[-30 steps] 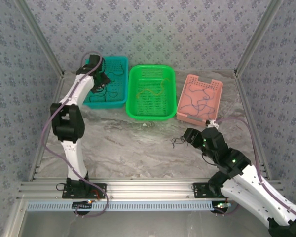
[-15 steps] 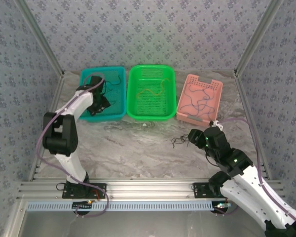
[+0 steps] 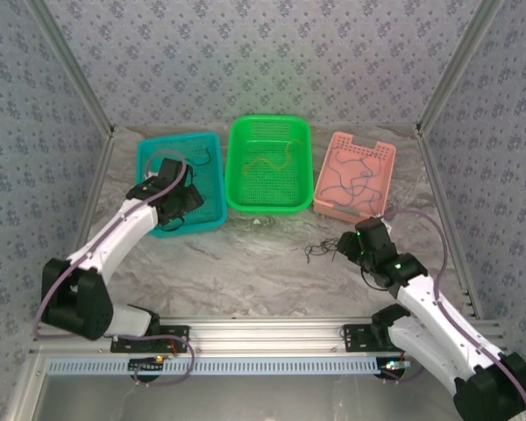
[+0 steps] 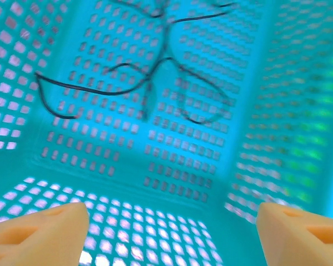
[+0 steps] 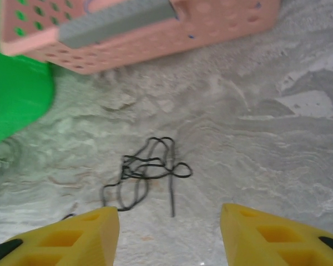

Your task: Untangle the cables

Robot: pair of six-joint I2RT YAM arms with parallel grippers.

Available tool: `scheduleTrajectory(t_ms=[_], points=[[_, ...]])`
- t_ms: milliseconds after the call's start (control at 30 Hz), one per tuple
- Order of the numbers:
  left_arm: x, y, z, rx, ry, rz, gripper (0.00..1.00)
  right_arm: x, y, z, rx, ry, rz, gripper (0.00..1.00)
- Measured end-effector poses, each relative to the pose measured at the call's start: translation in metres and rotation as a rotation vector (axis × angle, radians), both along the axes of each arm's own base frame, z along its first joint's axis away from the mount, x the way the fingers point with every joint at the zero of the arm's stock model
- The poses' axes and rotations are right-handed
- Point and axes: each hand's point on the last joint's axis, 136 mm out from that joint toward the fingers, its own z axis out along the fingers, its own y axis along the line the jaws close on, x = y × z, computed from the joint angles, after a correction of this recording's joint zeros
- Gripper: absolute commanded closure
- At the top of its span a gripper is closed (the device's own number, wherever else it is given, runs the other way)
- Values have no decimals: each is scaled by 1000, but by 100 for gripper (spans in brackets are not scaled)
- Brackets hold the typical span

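Table: three baskets stand along the far side. The teal basket sits slightly nearer and further left than a second ago, and is turned a little. The green basket and pink basket are unchanged.

The left arm stood tall before and is now folded low, its elbow dropped toward the near left corner. The right arm has also settled lower. The left gripper has drawn back from the teal basket's far end to its near end. The right gripper is almost where it was, just right of the black tangle. The tangle lies on the table as before, in front of the gap between the green and pink baskets.

Left wrist view: the left gripper has its fingers spread wide above the teal basket floor. Black cables lie loose there (overhead, the arm crosses part of them).

Right wrist view: the right gripper has its fingers apart, with the tangle just ahead of the tips. The pink basket is beyond and the green basket is at left.

The overhead view gives the other baskets' contents: a yellow cable in the green and blue cables in the pink.
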Motion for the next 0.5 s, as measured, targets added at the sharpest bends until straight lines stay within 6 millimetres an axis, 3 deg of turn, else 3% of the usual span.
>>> scheduleTrajectory(t_ms=[133, 200, 367, 500], points=[[-13, -48, 45, -29, -113, -141, 22, 4, -6, -27, -15, 70, -31, 56], [-23, -73, 56, -43, -141, -219, 24, 5, -7, -40, -23, 107, -26, 59], [-63, -138, 57, -66, -148, -434, 25, 11, 4, -63, -47, 177, 65, 60], [-87, -166, 49, -79, -150, -536, 26, 15, 12, -70, -61, 211, 127, 59]])
